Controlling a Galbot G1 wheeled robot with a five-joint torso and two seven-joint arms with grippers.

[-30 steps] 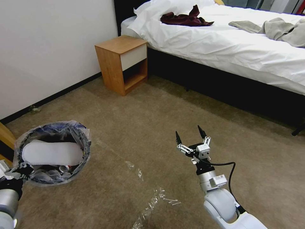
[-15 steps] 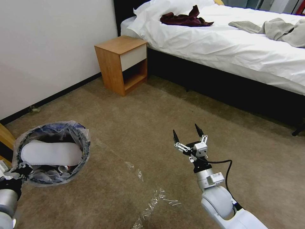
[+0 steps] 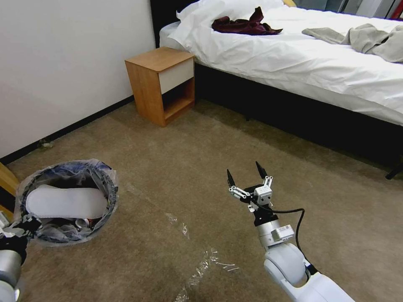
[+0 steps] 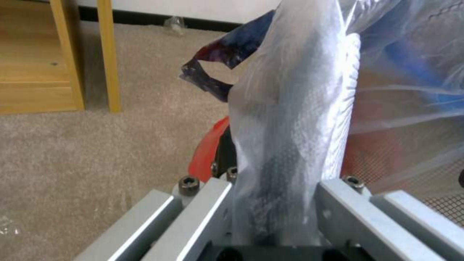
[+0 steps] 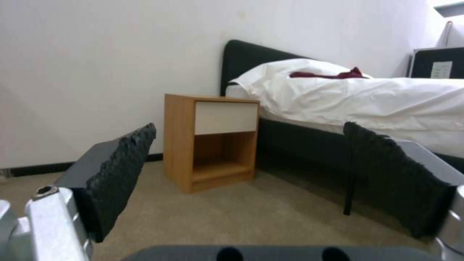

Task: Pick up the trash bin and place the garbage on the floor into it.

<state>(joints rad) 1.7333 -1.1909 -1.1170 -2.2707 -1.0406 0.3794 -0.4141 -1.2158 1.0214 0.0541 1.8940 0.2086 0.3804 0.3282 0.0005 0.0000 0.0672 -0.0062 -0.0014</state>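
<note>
While your left gripper (image 3: 21,224) pinches the trash bin (image 3: 67,201) by its near rim, jaws shut on the bag liner, a white slipper (image 3: 65,202) lies across its top. Your right gripper (image 3: 245,176) hangs over the bare floor (image 3: 180,159), jaws wide apart, holding nothing.

Plain white wall (image 3: 63,63) with dark strip along the bottom. Soft beige carpet floor (image 3: 218,142). Small brown wooden bedside cabinet (image 3: 161,84) beside big black bed with rumpled white sheets (image 3: 294,54).
</note>
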